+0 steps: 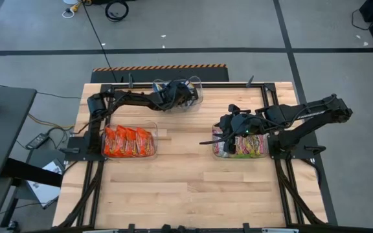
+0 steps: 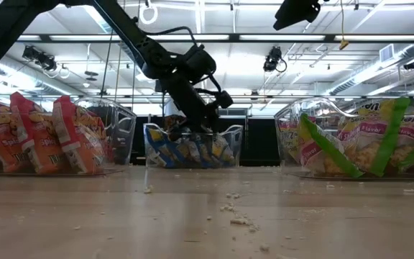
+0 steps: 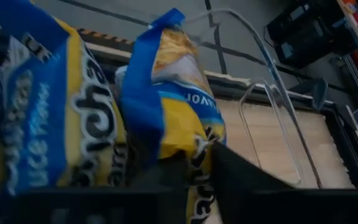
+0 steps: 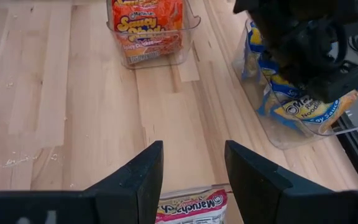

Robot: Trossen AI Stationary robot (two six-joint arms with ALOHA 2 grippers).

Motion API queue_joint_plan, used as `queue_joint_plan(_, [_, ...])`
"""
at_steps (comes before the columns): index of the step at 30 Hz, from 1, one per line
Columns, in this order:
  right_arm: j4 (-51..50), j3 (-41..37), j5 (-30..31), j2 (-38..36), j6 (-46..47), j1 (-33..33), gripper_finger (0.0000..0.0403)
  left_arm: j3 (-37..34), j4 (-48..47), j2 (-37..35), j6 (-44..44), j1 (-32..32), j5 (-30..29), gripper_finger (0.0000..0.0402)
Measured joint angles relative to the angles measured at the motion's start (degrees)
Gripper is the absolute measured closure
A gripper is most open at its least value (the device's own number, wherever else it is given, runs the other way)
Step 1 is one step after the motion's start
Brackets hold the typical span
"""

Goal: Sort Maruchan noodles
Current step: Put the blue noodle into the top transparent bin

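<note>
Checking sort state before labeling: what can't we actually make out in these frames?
- Left gripper: fingers hidden among the blue-and-yellow packets in low view; open or shut unclear.
- Count of silver-white packets: right arm covers part of that bin in high view.
- Orange-red packets: cut off by the right wrist view's edge.
- Right gripper: open, empty; packet below it half out of frame.

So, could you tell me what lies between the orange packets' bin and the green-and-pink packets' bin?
Only bare wooden table, as the high view shows.
</note>
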Motion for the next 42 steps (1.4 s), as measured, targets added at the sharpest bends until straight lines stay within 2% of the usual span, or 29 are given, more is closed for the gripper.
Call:
queue_joint_plan(2, [0.0, 0.0, 0.0, 0.0, 0.0, 0.0, 0.0226, 0.0, 0.01, -0.49, 1.2, 0.96, 2.02, 0.0375])
queue_joint_plan(3, [0.01, 0.0, 0.0, 0.0, 0.0, 0.0, 0.0226, 0.0, -0.12, -0.86, 1.59, 1.39, 3.04, 0.0387])
queue_joint_plan(8, [-0.07, 0.0, -0.01, 0.0, 0.02, 0.0, 0.0226, 0.4, -3.95, -4.59, 5.15, 2.98, 7.55, 0.0393])
queue_joint_plan(11, [-0.04, 0.0, -0.03, 0.0, 0.07, 0.0, 0.0226, 3.96, -15.01, -7.22, 8.02, 4.18, 11.12, 0.0397])
queue_joint_plan(15, [0.06, 0.0, -0.46, 0.0, 0.62, -0.02, 0.0226, 12.36, -31.2, -7.94, 12.75, 6.13, 17.4, 0.0398])
queue_joint_plan(20, [0.59, 0.0, -0.48, 0.0, 0.66, -0.12, 0.0226, 22.79, -41.66, -3.67, 16.26, 9.29, 24.58, 0.0398])
queue_joint_plan(26, [0.65, 0.0, -0.48, 0.02, 1.88, -0.17, 0.0226, 28.52, -42.95, 3.86, 14.99, 11.92, 33.71, 0.0399])
queue_joint_plan(30, [0.63, 0.0, -0.43, 0.02, 3.51, -0.17, 0.0226, 28.56, -42.64, 6.37, 13.67, 12.09, 34.17, 0.0391])
queue_joint_plan(36, [0.76, 0.0, 0.94, 0.02, 3.58, -0.51, 0.0226, 28.68, -43.71, 5.62, 16.46, 11.29, 32.55, 0.0371])
queue_joint_plan(42, [0.9, 0.0, 1.01, 0.02, 3.34, -1.89, 0.0226, 31.24, -51.57, 3.42, 19.56, 11.09, 32.94, 0.0395])
